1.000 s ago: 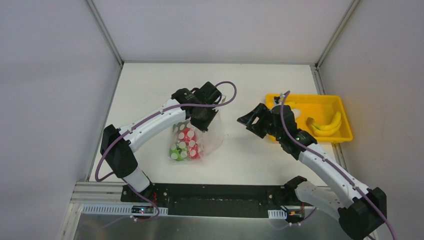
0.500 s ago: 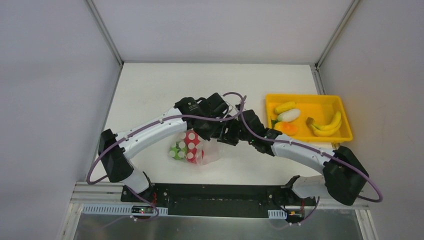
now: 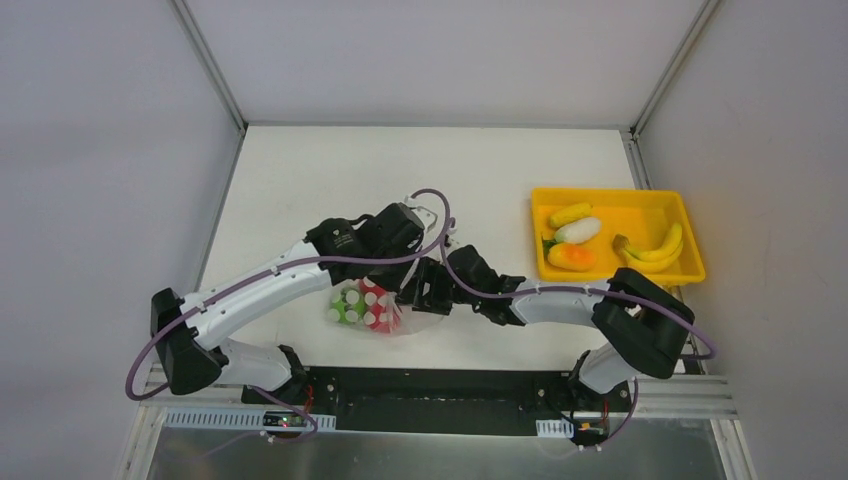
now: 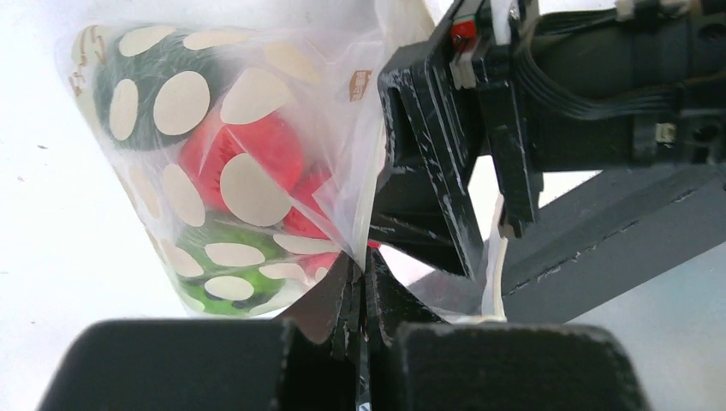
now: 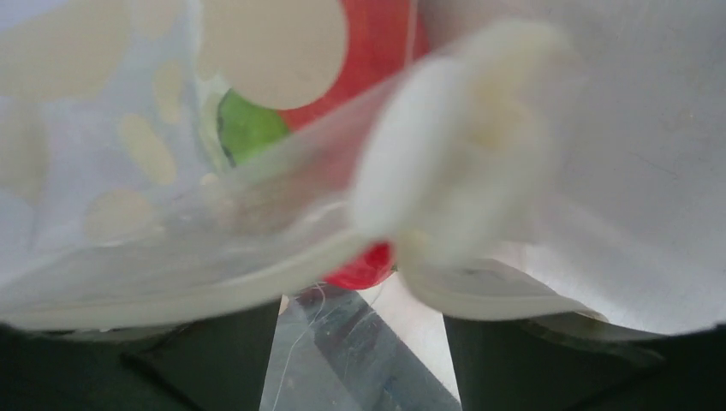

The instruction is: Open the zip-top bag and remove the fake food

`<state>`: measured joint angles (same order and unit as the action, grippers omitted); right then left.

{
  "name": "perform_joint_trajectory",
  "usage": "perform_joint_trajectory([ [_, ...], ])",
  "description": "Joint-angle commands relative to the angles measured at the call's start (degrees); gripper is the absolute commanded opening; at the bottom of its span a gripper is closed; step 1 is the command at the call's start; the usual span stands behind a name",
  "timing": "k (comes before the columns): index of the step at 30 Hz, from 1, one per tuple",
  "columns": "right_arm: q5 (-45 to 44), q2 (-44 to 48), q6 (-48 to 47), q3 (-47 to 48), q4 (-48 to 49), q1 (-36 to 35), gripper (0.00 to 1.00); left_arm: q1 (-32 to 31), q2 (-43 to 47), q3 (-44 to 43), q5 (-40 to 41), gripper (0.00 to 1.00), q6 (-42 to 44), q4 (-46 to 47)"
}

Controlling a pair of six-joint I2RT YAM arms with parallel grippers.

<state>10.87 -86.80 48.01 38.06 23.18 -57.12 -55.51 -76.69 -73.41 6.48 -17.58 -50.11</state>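
Observation:
The zip-top bag (image 3: pixel 392 322), clear with white dots, hangs from my left gripper (image 3: pixel 397 268), which is shut on its top edge (image 4: pixel 366 214). Red fake food (image 3: pixel 377 302) and green fake food (image 3: pixel 345 308) sit inside it, and also show in the left wrist view (image 4: pixel 257 145). My right gripper (image 3: pixel 420 290) is at the bag's right side, its jaws open around the blurred bag rim (image 5: pixel 257 282). In the right wrist view (image 5: pixel 360 342) a red piece (image 5: pixel 364 267) shows just beyond the fingers.
A yellow tray (image 3: pixel 690 215) stands at the right with a banana (image 3: pixel 655 248), corn (image 3: pixel 570 214), a white piece (image 3: pixel 578 230) and an orange piece (image 3: pixel 568 256). Both arms cross the near middle of the table.
My right gripper has swung left from the tray to the bag's right side. My left gripper has carried the bag toward the near edge and a little left.

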Motion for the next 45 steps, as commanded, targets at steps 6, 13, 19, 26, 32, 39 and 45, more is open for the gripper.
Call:
perform_joint_trajectory([
  [6,0.7,-6.7,-0.2,0.4,9.8,-1.8,0.7,-0.5,11.3,8.0,-1.0,0.45,-7.8,4.5],
  [13,0.6,-7.3,-0.5,-0.1,11.0,-2.4,0.72,0.0,23.7,13.7,10.4,0.62,-14.3,-0.5],
  [19,0.8,-6.3,-0.9,-0.9,12.8,-2.9,0.72,4.5,29.3,23.2,14.4,0.37,-17.3,1.2],
  [26,2.1,-7.1,-1.4,0.4,13.5,-3.4,0.73,7.5,21.6,28.6,13.1,0.19,-18.0,7.1],
  [32,3.3,-9.1,-1.3,1.8,14.7,-4.3,0.75,7.6,15.5,32.2,9.8,0.12,-18.3,10.9],
  [39,3.9,-13.1,-0.3,3.7,17.8,-5.2,0.77,7.7,11.9,36.9,3.5,0.12,-19.5,17.6],
  [45,1.9,-14.7,0.6,3.7,19.1,-5.3,0.74,7.6,11.1,36.7,2.8,0.11,-19.5,18.1],
])
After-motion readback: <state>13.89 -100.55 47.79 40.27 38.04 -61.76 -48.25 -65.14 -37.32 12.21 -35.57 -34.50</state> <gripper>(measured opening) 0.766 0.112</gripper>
